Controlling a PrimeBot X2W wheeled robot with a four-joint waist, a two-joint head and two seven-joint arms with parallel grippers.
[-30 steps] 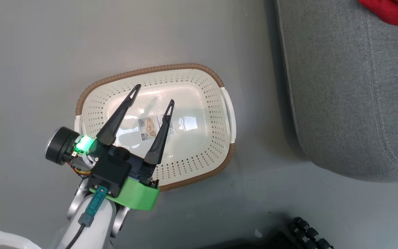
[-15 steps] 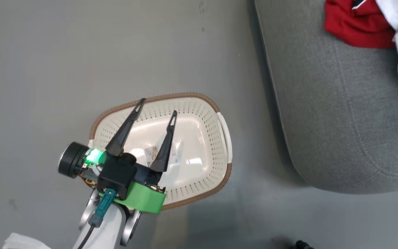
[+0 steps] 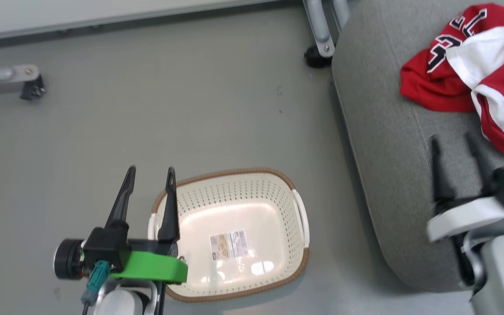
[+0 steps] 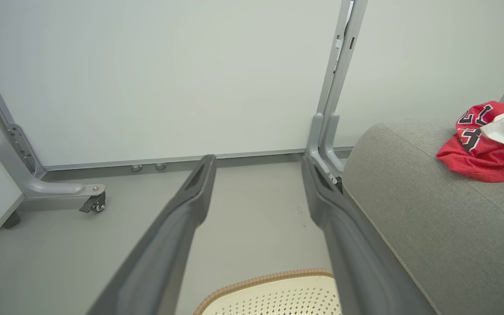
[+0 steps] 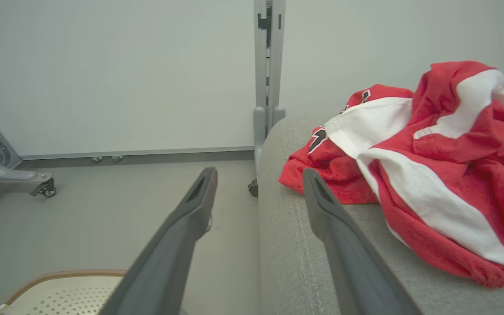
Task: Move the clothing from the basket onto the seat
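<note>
You see the grey floor (image 3: 190,109) over most of the head view, and in the left wrist view a pale wall panel (image 4: 169,78) stands behind it. The seat (image 3: 387,153) takes the right side of the head view, from about 1 o'clock down to 4 o'clock, with its rounded corner near the basket. The clothing (image 3: 475,78) lies on the seat at about 2 o'clock, a crumpled red heap with white panels and black-and-white lettering; in the right wrist view (image 5: 431,175) you can see it rests fully on the cushion. Where one garment ends and the other begins, you cannot tell. The basket (image 3: 234,192) stands on the floor at about 6 o'clock, just beside the seat but apart from it, and its cream bottom is open to view. The left gripper (image 3: 151,169) is at about 7 o'clock, its fingers spread apart with nothing between them; one finger crosses the left rim of the basket and the other is over the floor. The right gripper (image 3: 452,137) is at about 4 o'clock over the seat, somewhat blurred, its fingers also spread and holding nothing, with the clothing near at its 1 o'clock and not touching. A metal frame leg (image 3: 322,39) stands at 12 o'clock by the seat. A paper label (image 3: 229,244) lies on the basket's bottom
</note>
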